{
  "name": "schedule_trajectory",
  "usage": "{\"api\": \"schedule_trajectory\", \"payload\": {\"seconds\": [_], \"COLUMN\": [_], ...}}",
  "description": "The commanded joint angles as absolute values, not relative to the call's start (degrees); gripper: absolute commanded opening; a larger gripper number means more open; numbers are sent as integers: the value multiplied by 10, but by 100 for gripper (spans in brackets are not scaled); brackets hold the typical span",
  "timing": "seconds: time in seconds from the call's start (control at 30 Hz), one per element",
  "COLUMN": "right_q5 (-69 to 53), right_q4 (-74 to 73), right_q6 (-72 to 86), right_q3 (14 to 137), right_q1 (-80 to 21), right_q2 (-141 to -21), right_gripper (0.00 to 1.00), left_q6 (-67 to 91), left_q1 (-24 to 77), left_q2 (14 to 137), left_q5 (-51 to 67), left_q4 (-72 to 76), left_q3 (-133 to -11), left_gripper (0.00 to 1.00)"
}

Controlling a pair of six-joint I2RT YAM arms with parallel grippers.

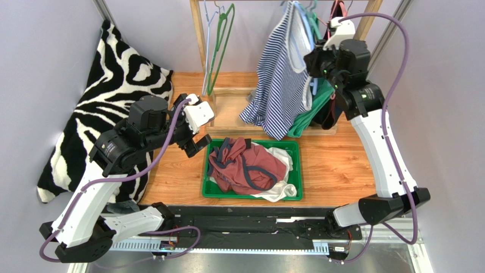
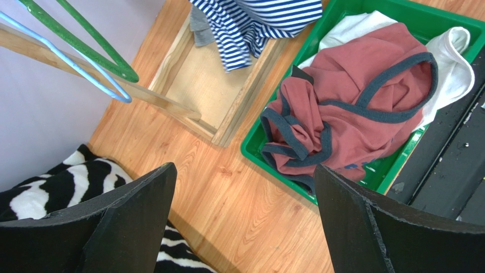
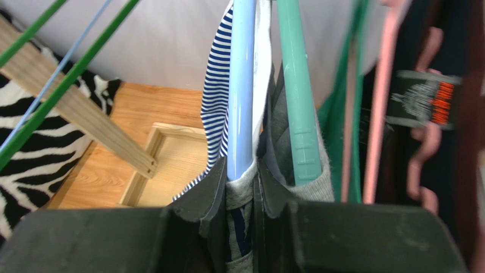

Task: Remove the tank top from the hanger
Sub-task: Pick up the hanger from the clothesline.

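Note:
A navy-and-white striped tank top with grey trim hangs on a light blue hanger at the rack's right end. My right gripper is up at the hanger's shoulder. In the right wrist view it is shut on the tank top's grey strap and the blue hanger arm. My left gripper is open and empty, high above the wooden floor left of the green bin. In the left wrist view its fingers stand wide apart over bare wood.
The green bin holds a red top and a white cloth. Green and blue bare hangers hang at the rack's left. A teal hanger, green and dark garments hang beside the striped one. A zebra cushion leans at left.

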State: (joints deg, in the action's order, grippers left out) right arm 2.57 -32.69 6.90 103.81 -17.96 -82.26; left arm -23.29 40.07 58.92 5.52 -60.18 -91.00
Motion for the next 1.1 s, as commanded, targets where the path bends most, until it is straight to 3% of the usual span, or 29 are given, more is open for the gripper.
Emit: {"api": "schedule_trajectory", "payload": {"seconds": [0.0,0.43,1.07], "right_q5": [43,-148,-152], "right_q4": [-314,-266,-217], "right_q6": [97,82,61], "right_q3": [1013,1059,1130], "right_q1": [-136,-171,-201], "right_q2": [-782,-823,-769], "right_gripper": [0,0,0], "left_q6": [-222,-221,-221], "left_q1": [398,396,394], "left_q2": [583,584,578], "left_q5": [60,63,59], "left_q4": [-584,-585,-587], "left_q3": [-912,-914,-912], "left_gripper": [99,99,99]}}
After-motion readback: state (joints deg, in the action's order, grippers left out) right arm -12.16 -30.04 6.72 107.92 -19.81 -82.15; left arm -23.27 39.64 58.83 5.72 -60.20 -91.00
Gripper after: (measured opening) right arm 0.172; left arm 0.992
